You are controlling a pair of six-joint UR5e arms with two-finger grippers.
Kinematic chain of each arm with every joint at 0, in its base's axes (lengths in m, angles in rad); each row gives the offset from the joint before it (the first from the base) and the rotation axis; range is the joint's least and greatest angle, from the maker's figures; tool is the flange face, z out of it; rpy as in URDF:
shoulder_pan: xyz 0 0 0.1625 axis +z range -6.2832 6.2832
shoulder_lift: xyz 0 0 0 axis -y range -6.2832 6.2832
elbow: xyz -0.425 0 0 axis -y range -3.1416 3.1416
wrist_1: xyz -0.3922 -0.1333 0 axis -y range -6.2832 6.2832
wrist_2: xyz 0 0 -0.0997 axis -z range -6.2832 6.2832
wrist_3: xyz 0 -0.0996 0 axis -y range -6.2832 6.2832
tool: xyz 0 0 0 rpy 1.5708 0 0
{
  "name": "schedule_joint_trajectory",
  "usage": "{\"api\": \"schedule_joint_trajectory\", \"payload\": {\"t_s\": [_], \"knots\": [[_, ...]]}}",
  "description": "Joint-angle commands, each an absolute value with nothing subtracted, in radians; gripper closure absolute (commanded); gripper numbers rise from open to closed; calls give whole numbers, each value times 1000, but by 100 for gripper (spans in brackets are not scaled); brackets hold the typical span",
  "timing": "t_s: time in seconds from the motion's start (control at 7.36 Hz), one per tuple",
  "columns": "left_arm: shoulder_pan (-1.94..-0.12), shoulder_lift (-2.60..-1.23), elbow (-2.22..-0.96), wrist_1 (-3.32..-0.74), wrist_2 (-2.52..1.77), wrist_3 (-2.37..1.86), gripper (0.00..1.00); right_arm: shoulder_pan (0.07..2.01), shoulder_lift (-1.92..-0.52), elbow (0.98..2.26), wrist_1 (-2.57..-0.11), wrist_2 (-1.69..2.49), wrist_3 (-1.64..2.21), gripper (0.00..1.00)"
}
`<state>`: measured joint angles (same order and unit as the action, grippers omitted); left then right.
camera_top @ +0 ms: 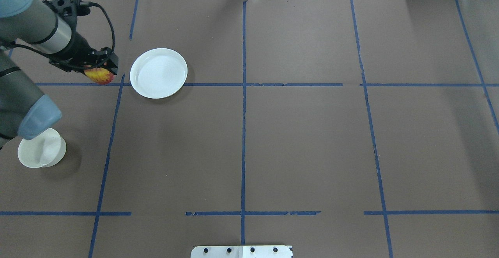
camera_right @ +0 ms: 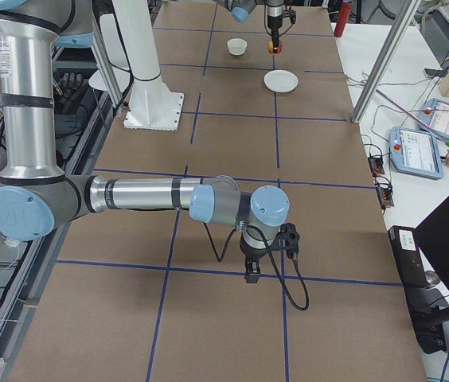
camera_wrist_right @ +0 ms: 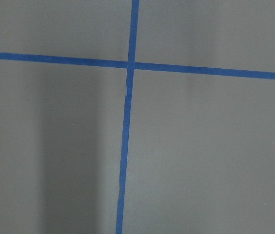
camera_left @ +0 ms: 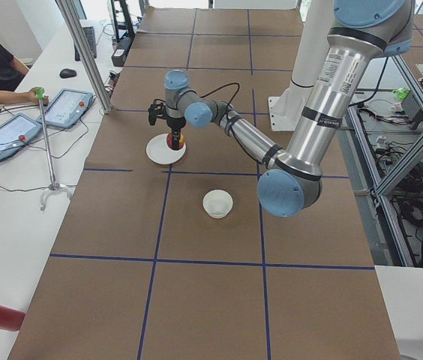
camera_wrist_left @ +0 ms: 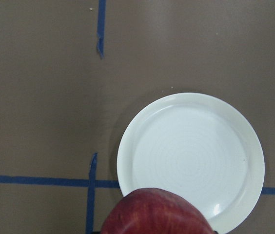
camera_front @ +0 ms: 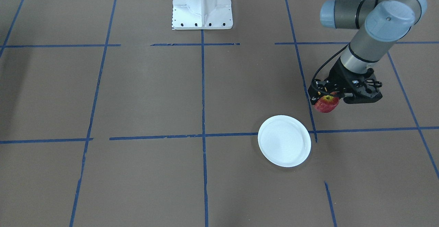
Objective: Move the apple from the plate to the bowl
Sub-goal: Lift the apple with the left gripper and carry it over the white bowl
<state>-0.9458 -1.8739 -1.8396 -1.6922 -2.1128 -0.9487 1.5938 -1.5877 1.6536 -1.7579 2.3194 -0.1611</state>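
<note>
Apple (camera_front: 326, 105), stem dimple seemingly tilted up, hangs pinched in the left gripper (camera_front: 328, 99) above brown blue-taped table (camera_front: 154, 93) near the plate (camera_front: 284, 141).

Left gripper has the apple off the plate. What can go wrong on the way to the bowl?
1. The apple sits between the left gripper's fingers, but it may slip in transit.
2. The bowl looks clearly wider than the apple, but an off-centre release could hit the rim and roll off.
</note>
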Motion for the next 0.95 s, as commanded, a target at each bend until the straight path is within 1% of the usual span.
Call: {"api": "schedule_joint_trajectory", "payload": {"t_s": [0.0,0.27,0.41,0.54,0.82], "knots": [[-945,-1609,-1975,-1839,-2108,-1003,100,1594,-1588,1654,-1758,2319,-161,0],[-927,-1376,-1977,-2131,-2105,-1078,100,1594,-1588,1654,-1758,2319,-161,0],[-904,-1340,-1976,-2158,-2097,-1110,100,1594,-1588,1654,-1758,2319,-161,0],[-843,-1300,-1974,-2214,-2050,-1174,100,1594,-1588,1654,-1758,2319,-161,0],[-830,-1301,-1936,-2238,-2043,-1183,100,1594,-1588,1654,-1758,2319,-161,0]]}}
